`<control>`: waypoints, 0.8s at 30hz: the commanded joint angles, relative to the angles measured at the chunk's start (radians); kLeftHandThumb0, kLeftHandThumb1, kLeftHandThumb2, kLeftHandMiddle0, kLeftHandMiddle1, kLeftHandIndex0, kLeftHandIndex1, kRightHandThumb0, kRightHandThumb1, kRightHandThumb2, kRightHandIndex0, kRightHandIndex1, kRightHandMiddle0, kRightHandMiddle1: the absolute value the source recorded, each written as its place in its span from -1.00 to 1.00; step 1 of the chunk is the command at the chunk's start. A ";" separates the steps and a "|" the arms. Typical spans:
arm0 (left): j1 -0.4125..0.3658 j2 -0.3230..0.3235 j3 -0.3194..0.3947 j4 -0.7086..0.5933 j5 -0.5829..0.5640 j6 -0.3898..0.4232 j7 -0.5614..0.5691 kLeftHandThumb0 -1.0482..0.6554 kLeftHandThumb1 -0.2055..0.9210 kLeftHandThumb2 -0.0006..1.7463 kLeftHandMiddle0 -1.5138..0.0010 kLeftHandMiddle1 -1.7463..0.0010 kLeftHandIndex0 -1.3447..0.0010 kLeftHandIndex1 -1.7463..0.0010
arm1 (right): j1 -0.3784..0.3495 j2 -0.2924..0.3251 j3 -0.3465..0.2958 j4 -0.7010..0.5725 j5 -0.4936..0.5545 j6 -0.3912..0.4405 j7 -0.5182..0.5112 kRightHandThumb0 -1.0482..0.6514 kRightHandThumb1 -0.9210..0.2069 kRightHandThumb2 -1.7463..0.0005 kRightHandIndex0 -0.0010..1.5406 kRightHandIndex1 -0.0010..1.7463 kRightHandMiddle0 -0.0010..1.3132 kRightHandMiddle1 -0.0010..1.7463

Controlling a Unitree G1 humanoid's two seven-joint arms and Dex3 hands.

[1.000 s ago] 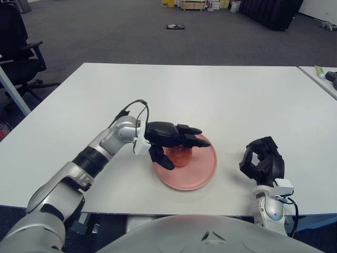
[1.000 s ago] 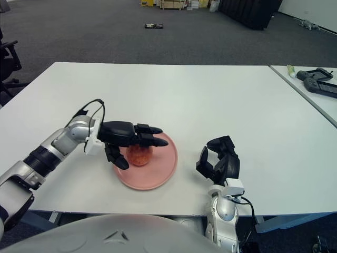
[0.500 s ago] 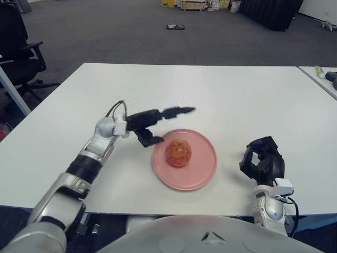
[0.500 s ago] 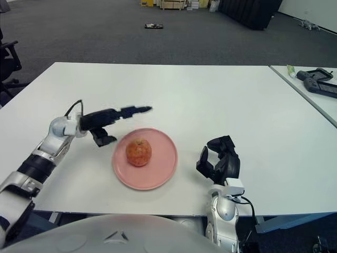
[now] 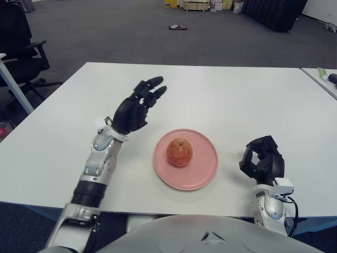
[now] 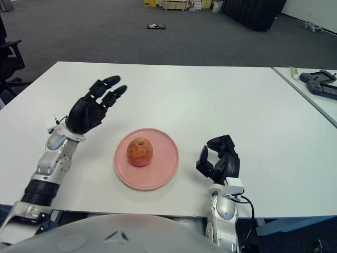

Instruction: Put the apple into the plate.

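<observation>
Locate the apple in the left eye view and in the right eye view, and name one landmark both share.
Left eye view: the apple sits a little below and right of centre, on the pink plate, left of the plate's middle.
Right eye view: the apple sits left of centre, on the same plate.
Shared landmark: the right hand, parked just right of the plate in both views.

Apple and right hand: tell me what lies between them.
Only the pink plate's right side and rim, then bare white table. The apple sits on the plate; the right hand rests apart from it. Both eye views show this.
</observation>
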State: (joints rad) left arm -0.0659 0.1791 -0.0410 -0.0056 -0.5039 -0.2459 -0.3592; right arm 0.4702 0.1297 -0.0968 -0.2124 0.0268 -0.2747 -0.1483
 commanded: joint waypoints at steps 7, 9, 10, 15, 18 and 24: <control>0.123 -0.151 0.077 0.004 0.191 -0.030 0.252 -0.50 0.85 0.03 0.50 -0.32 0.67 -0.69 | -0.009 0.000 -0.004 -0.008 0.005 0.008 0.002 -0.30 -0.08 -0.40 0.51 1.00 -0.17 1.00; 0.116 -0.162 0.091 0.063 0.220 -0.060 0.262 -0.49 0.89 0.02 0.47 -0.58 0.58 -0.87 | -0.007 0.000 -0.004 -0.010 0.005 0.009 0.003 -0.30 -0.08 -0.39 0.51 1.00 -0.17 1.00; 0.115 -0.170 0.094 0.085 0.233 -0.074 0.266 -0.40 0.76 0.02 0.45 -0.71 0.54 -0.92 | -0.006 0.001 -0.003 -0.011 0.005 0.009 0.003 -0.30 -0.09 -0.39 0.50 1.00 -0.18 1.00; 0.109 -0.185 0.096 0.137 0.255 -0.112 0.241 -0.26 0.54 0.04 0.36 -0.95 0.46 -0.99 | -0.004 0.002 0.001 -0.011 -0.005 0.005 0.001 -0.29 -0.10 -0.38 0.48 1.00 -0.18 1.00; 0.126 -0.186 0.090 0.145 0.264 -0.124 0.224 -0.24 0.50 0.06 0.30 -0.98 0.44 -1.00 | -0.004 0.001 0.002 -0.010 -0.005 0.008 0.000 -0.29 -0.10 -0.38 0.47 1.00 -0.19 1.00; 0.190 -0.184 0.083 0.173 0.304 -0.136 0.222 -0.24 0.48 0.07 0.22 -1.00 0.44 -1.00 | -0.003 0.002 0.006 -0.008 0.007 0.013 0.006 -0.29 -0.13 -0.36 0.47 1.00 -0.20 1.00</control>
State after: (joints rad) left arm 0.0911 -0.0055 0.0446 0.1365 -0.2327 -0.3731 -0.1346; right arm 0.4734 0.1291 -0.0920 -0.2134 0.0253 -0.2712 -0.1473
